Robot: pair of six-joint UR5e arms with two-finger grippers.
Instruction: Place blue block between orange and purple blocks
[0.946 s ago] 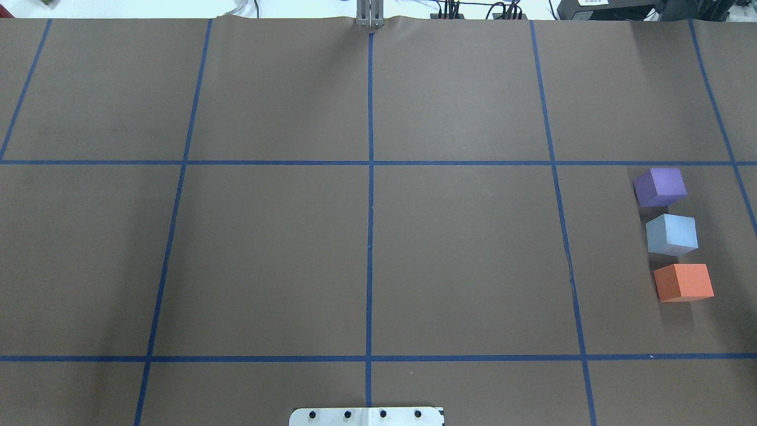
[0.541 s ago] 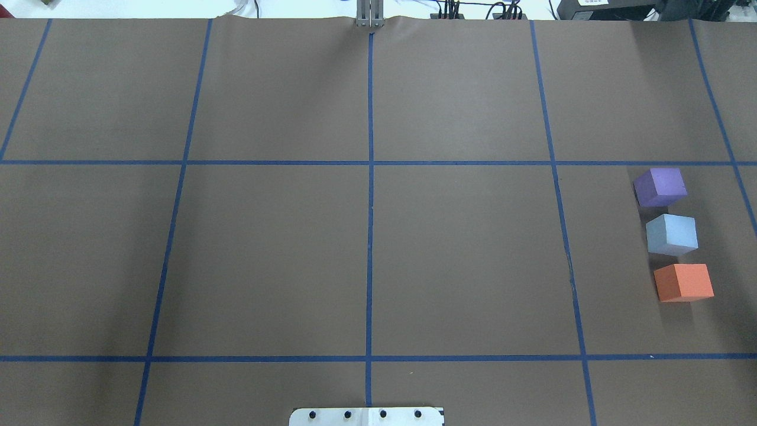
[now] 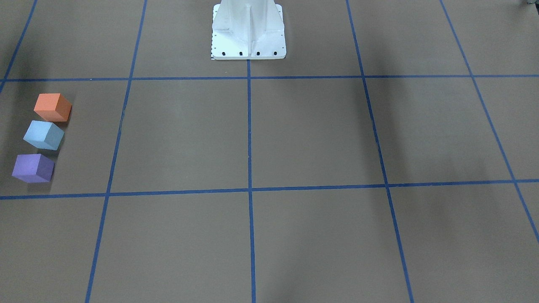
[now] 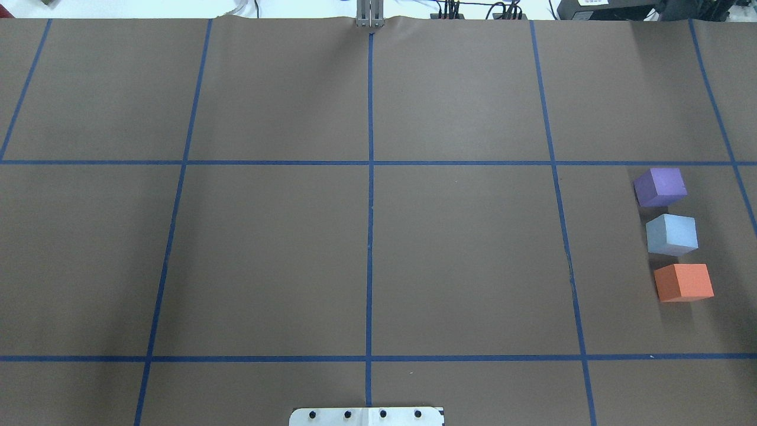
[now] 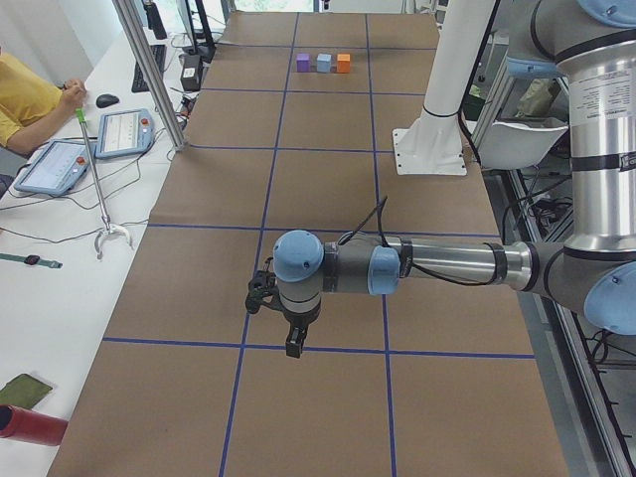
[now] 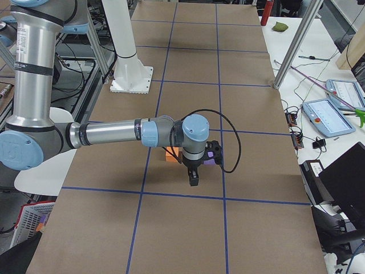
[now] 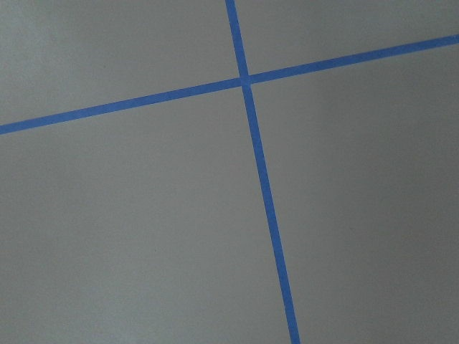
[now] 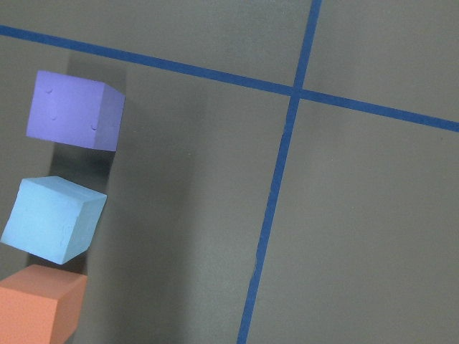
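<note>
Three cubes stand in a row on the brown table at the overhead view's right edge: the purple block (image 4: 661, 186), the blue block (image 4: 672, 234) and the orange block (image 4: 684, 282). The blue block sits between the other two, slightly rotated, with small gaps on both sides. The right wrist view shows the same row: the purple block (image 8: 74, 109), the blue block (image 8: 51, 218) and the orange block (image 8: 39, 304). My right gripper (image 6: 194, 178) hangs above the table beside the blocks. My left gripper (image 5: 295, 343) hangs over bare table far from them. I cannot tell whether either is open or shut.
Blue tape lines (image 4: 370, 236) divide the brown table into squares. The white robot base (image 3: 248, 29) stands at the table's near edge. A metal post (image 4: 369, 15) stands at the far edge. Operators' tablets (image 5: 84, 149) lie on the side bench.
</note>
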